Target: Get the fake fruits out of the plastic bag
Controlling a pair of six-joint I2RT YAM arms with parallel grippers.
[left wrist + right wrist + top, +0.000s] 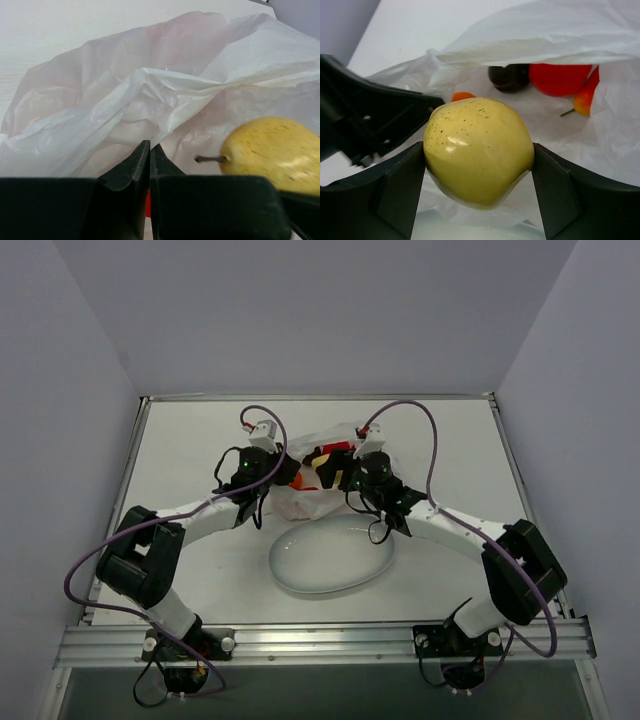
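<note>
Extraction of one fruit. The right end effector is clenched on a glossy yellow pear-shaped plastic fruit, gripped across its widest part at the mouth of the thin crinkled translucent white plastic bag. The left end effector has its jaws pressed together, apparently on a fold of bag film. For a clean withdrawal, the pear should be lifted up and towards the smooth white oval plate while the bag is held up above the tabletop. The upper flap of film overhangs the opening and may snag. Inside the bag lie a dark purple plum, a red round fruit, a red-orange elongated fruit and a small orange fruit.
</note>
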